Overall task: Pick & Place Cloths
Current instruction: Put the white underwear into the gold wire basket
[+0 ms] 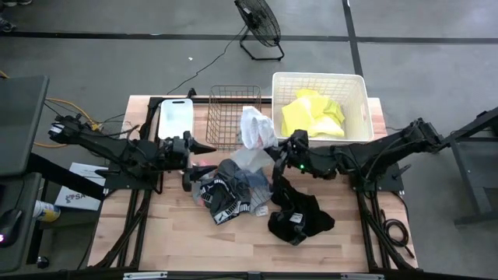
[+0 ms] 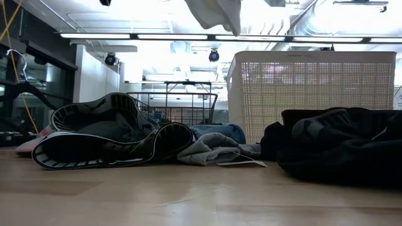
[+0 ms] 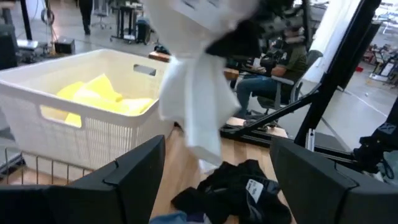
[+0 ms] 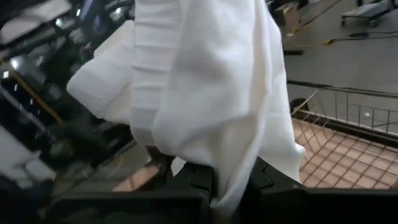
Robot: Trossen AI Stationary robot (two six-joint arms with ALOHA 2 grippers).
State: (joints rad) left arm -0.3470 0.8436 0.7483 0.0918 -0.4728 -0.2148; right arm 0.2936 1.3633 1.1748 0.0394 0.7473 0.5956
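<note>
A white cloth (image 1: 254, 128) is held off the bench (image 1: 171, 241) by the right pincer (image 1: 289, 148), whose fingers are clamped shut on it; in the high view the cloth is seen over the near right corner of the copper wire basket (image 1: 226, 117), just beside the tall white tub (image 1: 359, 101). From the right wrist the cloth (image 4: 205, 93) is seen draped in folds in front of the fingers, with the wire basket (image 4: 348, 143) beyond it. In the low view only the cloth's lower edge (image 2: 217, 14) is seen, hanging well above the pile. The left pincer (image 1: 204, 146) is stretched toward the middle of the bench with its fingers spread wide and nothing between them; from its wrist the hanging white cloth (image 3: 196, 106) is seen ahead, with the tall tub (image 3: 81, 118) to one side. Neon-yellow cloths (image 1: 311, 115) are lying inside the tall tub. A heap of black-and-white printed and grey-blue cloths (image 1: 229, 190) is spread on the bench between the two arms, and a black cloth (image 1: 299, 218) is bunched beside it, toward the right arm's side. A small pink-red piece (image 1: 201, 169) is seen at the heap's left edge. A smaller white tub (image 1: 176, 117) is placed to the left of the wire basket.
</note>
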